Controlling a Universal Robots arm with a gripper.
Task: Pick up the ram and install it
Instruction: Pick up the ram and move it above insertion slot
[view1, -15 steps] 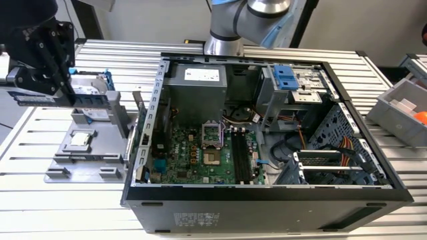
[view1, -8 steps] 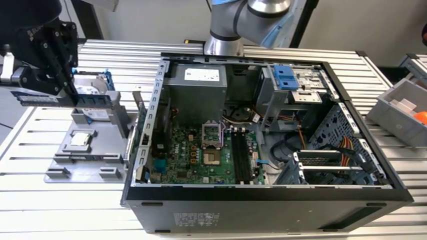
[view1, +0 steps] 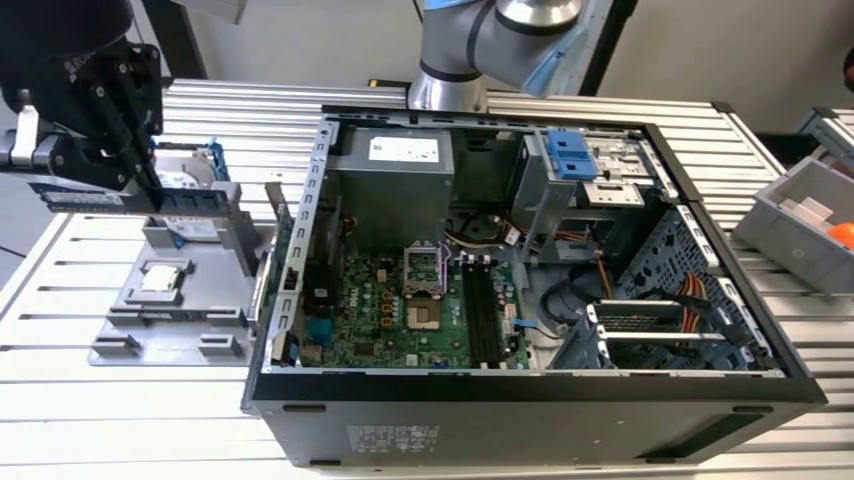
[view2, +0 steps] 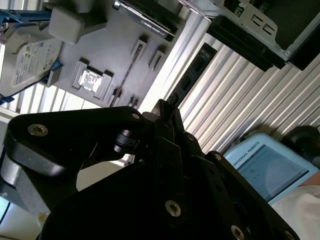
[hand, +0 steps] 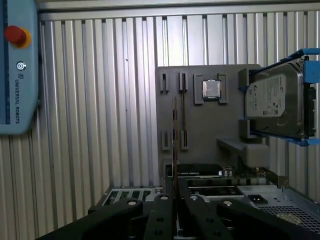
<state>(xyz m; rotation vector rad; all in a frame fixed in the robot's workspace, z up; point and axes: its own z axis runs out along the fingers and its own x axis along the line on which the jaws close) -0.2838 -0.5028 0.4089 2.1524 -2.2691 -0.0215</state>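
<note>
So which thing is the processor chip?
Beside the open black computer case, on the exterior view's left, lies a flat grey plastic tray. The small square silver chip sits in it, far smaller than the silver hard drive in a blue frame.

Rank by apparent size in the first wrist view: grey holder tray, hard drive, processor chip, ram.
1. grey holder tray
2. hard drive
3. processor chip
Unranked: ram, seen edge-on, long but sliver-thin, so unsure against the chip.
</note>
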